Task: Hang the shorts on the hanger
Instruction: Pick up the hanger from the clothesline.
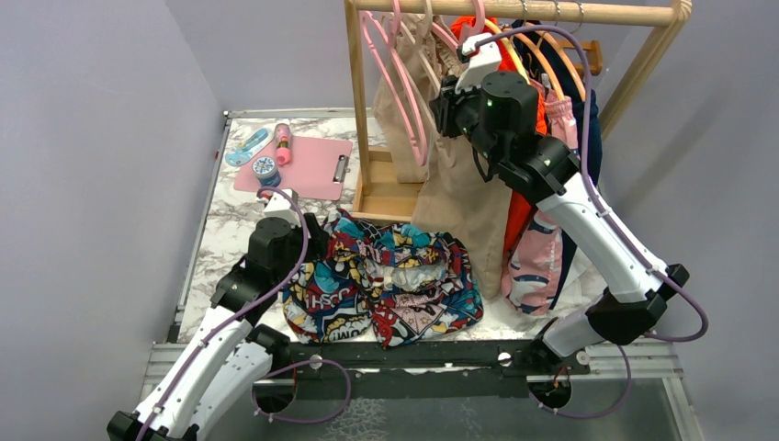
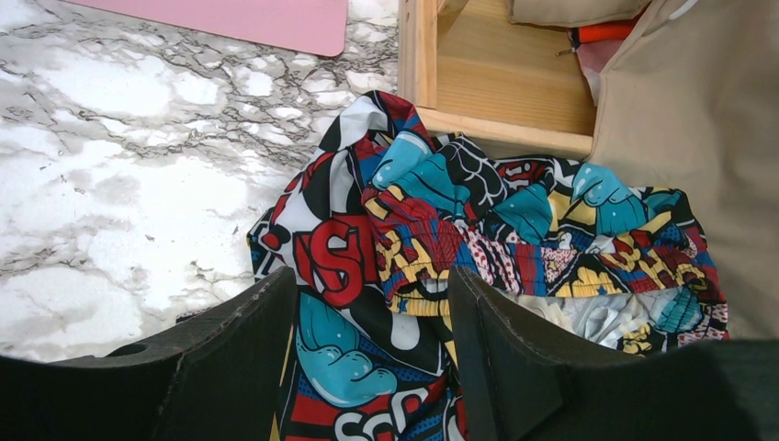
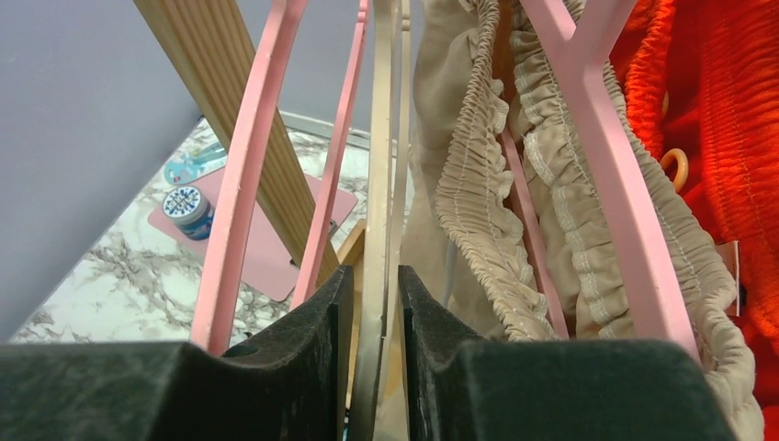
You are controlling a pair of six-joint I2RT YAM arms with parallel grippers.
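The comic-print shorts (image 1: 386,285) lie crumpled on the marble table near its front edge; they also show in the left wrist view (image 2: 413,211). My left gripper (image 1: 315,239) is open at the shorts' left edge, its jaws (image 2: 372,303) hovering above the fabric. My right gripper (image 1: 444,106) is raised at the clothes rack. In the right wrist view its fingers (image 3: 375,285) are closing around the slim cream hanger (image 3: 378,184), which hangs on the rail between pink hangers. The hanger is hard to make out in the top view.
A wooden rack (image 1: 514,11) with a box base (image 1: 390,193) stands at the back. It holds pink hangers (image 1: 395,73), plain beige shorts (image 1: 464,202) and an orange garment (image 3: 726,138). A pink clipboard (image 1: 299,165) with small items lies at the back left.
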